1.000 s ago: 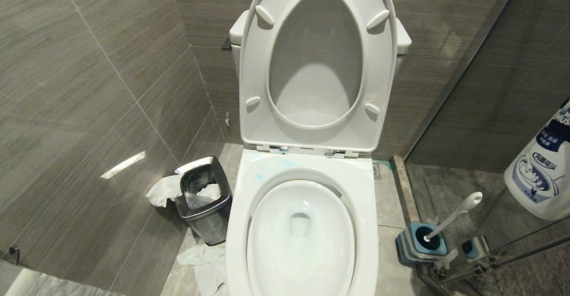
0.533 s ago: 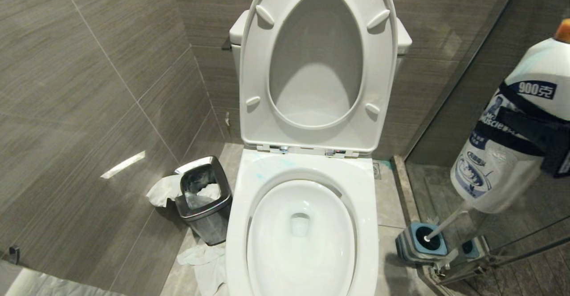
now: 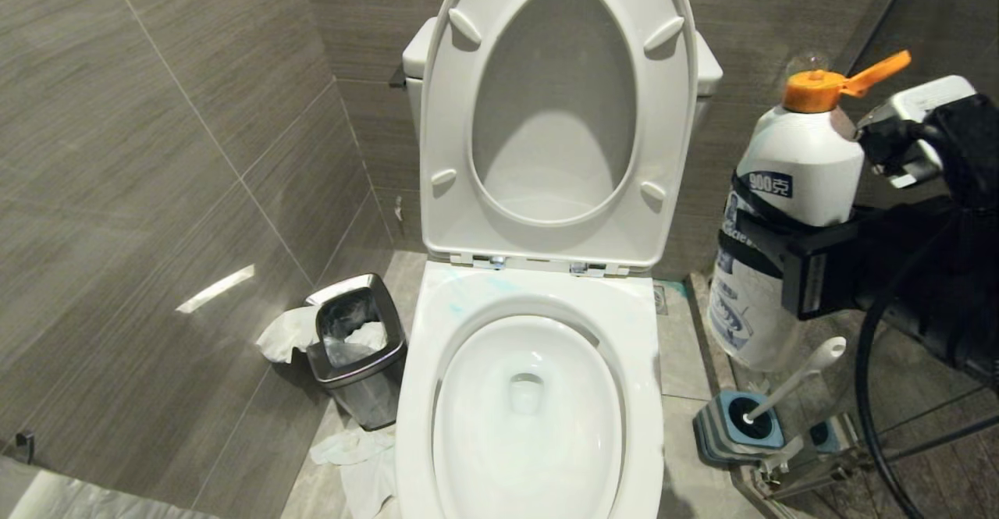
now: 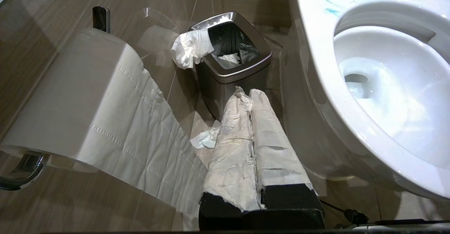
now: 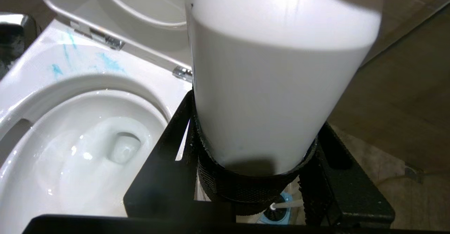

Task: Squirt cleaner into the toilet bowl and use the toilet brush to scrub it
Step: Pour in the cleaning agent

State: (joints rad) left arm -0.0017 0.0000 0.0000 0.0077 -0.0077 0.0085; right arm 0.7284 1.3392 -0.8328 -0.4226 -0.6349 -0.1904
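The right gripper (image 3: 769,250) grasps a white cleaner bottle (image 3: 788,191) around its middle, jaws clamped on its sides. The bottle stands upright in the air, orange cap (image 3: 815,90) flipped open, just right of the toilet's raised seat (image 3: 445,152) and above the floor's right edge. Below it the brush (image 3: 796,378) leans in its blue holder (image 3: 734,425) on the floor by the glass partition.

The bowl (image 3: 531,425) holds clear water round the drain; teal cleaner smears (image 3: 468,289) mark the rim's back left corner.

The left gripper (image 4: 246,95), fingers (image 4: 232,135) wrapped in white paper and pressed together empty, hangs low beside the bowl's left edge, near the steel bin (image 4: 232,61). The bin holds a dark liner and crumpled tissue; more tissue (image 4: 205,139) lies on the floor. A paper roll (image 4: 77,96) hangs on the left wall.
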